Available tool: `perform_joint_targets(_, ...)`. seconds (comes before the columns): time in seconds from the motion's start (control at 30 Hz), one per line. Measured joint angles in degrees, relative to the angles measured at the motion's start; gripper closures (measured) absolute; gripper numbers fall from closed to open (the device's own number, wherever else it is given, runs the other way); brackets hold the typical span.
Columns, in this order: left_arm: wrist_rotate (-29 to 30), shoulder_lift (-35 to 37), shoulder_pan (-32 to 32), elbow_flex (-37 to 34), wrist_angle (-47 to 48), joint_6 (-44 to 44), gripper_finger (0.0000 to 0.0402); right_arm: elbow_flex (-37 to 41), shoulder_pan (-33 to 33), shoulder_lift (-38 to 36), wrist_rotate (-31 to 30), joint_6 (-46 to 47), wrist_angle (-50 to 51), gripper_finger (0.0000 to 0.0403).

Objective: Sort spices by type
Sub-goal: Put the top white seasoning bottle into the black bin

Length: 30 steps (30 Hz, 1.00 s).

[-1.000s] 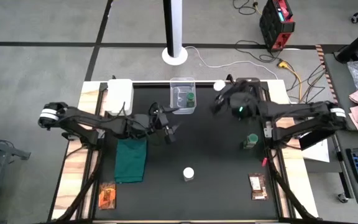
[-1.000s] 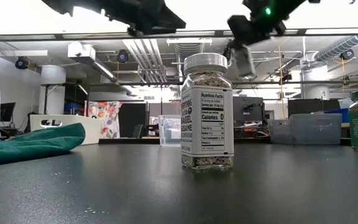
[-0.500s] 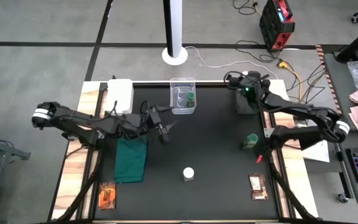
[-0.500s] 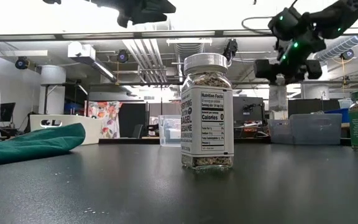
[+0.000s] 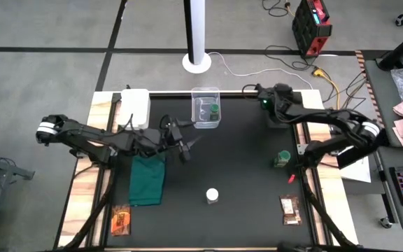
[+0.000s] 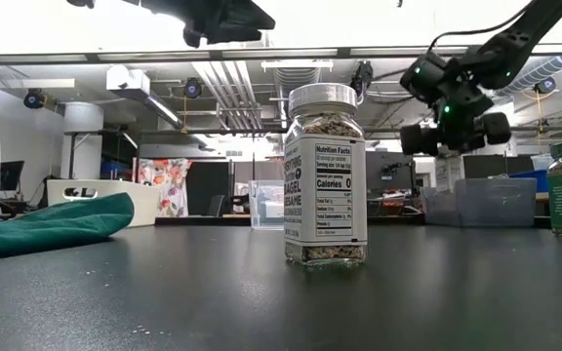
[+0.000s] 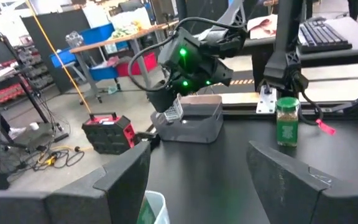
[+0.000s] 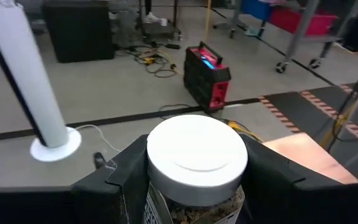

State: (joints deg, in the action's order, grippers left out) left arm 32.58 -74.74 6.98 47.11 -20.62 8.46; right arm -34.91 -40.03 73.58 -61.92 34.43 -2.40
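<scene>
My right gripper (image 5: 252,89) hovers over the table's far right corner, shut on a white-lidded jar (image 8: 197,152). My left gripper (image 5: 185,145) is open in the air near the table's middle, just near of the clear box (image 5: 206,108). The box holds one green-lidded jar (image 5: 214,110). The second green-lidded jar (image 5: 283,159) stands on its base near the right edge. Another white-lidded jar (image 5: 212,195) stands toward the near side. Two orange-brown packets (image 5: 121,220) (image 5: 290,208) lie flat at the near corners. My right gripper pinches the white-lidded jar between its two fingers (image 8: 129,180), one on each side of the glass body just under the lid (image 8: 166,205). The fingers run about level. The jar sits upright and, in the low view, is lifted clear of the table (image 6: 444,146).
A dark green cloth (image 5: 147,178) lies crumpled on the left side under my left arm. A white box (image 5: 135,106) sits at the far left corner. A grey bin stands right beside the held jar.
My right gripper has carried the jar from beside the clear box toward the table's far right corner, turning as it went, and has come lower. My left arm has drawn back slightly toward the left edge.
</scene>
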Motion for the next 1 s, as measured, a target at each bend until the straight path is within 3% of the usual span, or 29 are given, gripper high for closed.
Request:
perform_joint_targets(0.43,3.02,-0.02,0.00,-0.02,1.20,-0.47,0.0152,0.83,0.33,7.95,-2.27,6.06,-1.16,0.0207)
perform_joint_targets(0.9,3.01,-0.04,0.00,-0.02,1.37,-0.46,0.0152,2.23,0.65,9.05,-2.78,5.48,-4.58,0.0207)
perform_joint_targets(1.0,2.99,-0.07,0.00,-0.02,1.37,-0.51,0.0152,2.45,0.64,9.05,-2.78,5.56,-4.56,0.0180)
